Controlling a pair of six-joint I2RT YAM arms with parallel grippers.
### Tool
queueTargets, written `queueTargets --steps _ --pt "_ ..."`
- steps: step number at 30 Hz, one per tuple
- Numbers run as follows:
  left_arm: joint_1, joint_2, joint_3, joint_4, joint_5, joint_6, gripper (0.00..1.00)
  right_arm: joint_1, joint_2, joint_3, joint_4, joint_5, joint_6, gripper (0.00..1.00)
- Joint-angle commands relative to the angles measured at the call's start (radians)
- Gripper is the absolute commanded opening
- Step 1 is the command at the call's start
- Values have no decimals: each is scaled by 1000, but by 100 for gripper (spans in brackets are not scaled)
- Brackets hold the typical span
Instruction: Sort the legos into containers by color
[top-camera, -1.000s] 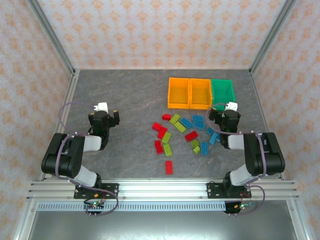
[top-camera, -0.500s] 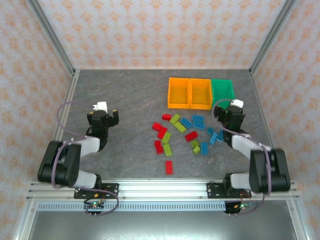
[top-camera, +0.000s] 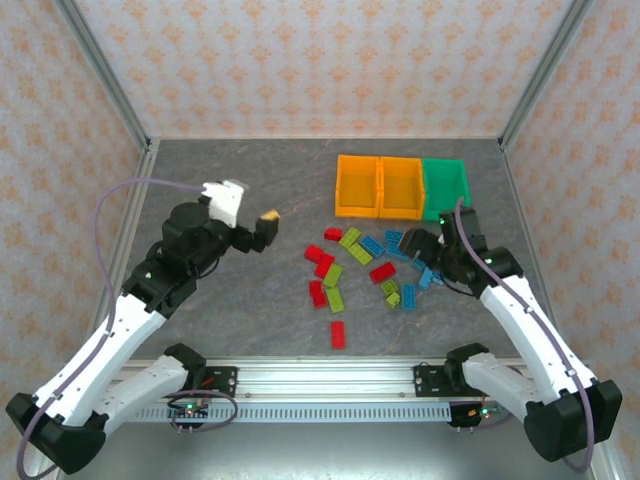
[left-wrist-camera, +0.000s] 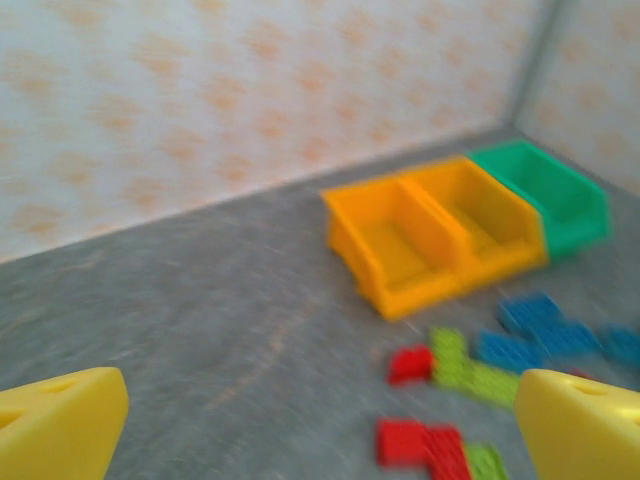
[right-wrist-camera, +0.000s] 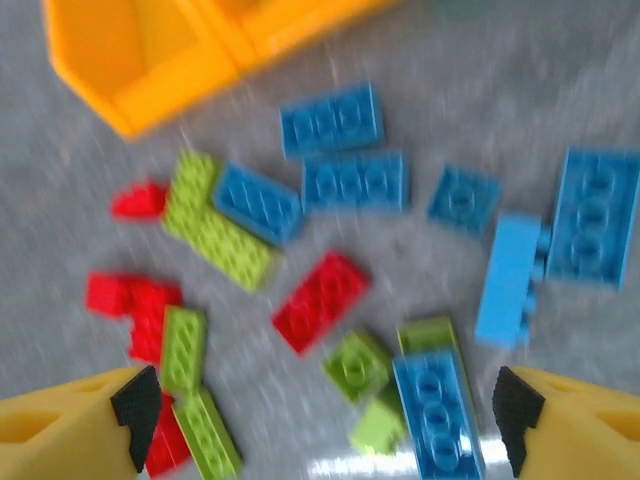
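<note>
Right end effector (top-camera: 425, 246) hangs well above the blue side of the bricks (top-camera: 370, 270), fingers spread wide, nothing clamped, just the pile underneath. Left end effector (top-camera: 258, 230) is out over bare surface (top-camera: 250, 180), well apart from the pile, also spread wide and empty. Every brick I can see lies loose on the surface in front of the three bins (top-camera: 380, 185) at the back. They are two orange and one green bin (top-camera: 445, 180), touching side by side, with no brick visible inside.

Here's the worry. On the right wrist camera, the blue brick (right-wrist-camera: 437, 405) lying between the fingers has lime bricks (right-wrist-camera: 360, 365) pressed right against it. Close there and the end effector may well pinch two colours together, or squirt one sideways into its neighbours. A shallow hold on such a small, flat piece could also let it tip out on the way to the bins. And with one green bin and two orange, it would be easy to mix up which orange bin takes red and which takes blue.

Overhead gives the whole layout: both arms, the row of bins, a lone red brick (top-camera: 337, 335) nearest the arm bases. It is too coarse to tell which bricks touch. The right wrist camera, though blurred, shows the studs and those contacts. The left wrist camera looks low across the surface between its yellow fingertips (left-wrist-camera: 60, 425) and into the open bins, and their floors look bare as far as the blur allows.
</note>
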Motion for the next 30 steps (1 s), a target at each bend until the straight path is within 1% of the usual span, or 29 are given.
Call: queueTargets --steps 1,3,6,7,10,12,13,15,18,19,23,26,30 --pt "-63 41 47 -299 250 242 100 58 32 -16 -189 29 48 88" --pt "-85 54 22 -281 302 312 100 74 77 -46 -169 47 54 87" --pt "-89 63 -27 -222 343 349 100 84 165 -71 -103 57 58 87" --pt "-89 61 -44 -209 342 356 100 84 191 -79 -86 68 66 87" --pt "-90 47 -65 -238 322 381 100 88 228 -103 -26 73 81 86" --pt "-89 23 -98 -227 311 390 100 88 281 -119 -6 96 73 82" --pt "-89 10 -115 -222 307 397 100 88 300 -124 1 105 66 79" --pt "-89 -8 -132 -215 293 404 100 89 327 -130 22 87 53 74" --pt "-89 -17 -137 -205 281 409 100 89 352 -138 63 49 57 73" --pt "-89 -16 -135 -204 280 409 100 90 357 -142 74 50 60 72" --pt "-88 -5 -132 -213 271 408 100 89 382 -147 100 57 58 60" --pt "-89 -2 -132 -217 265 407 100 89 404 -146 96 66 52 50" --pt "-89 -9 -137 -214 249 405 100 91 351 -141 71 92 61 36"
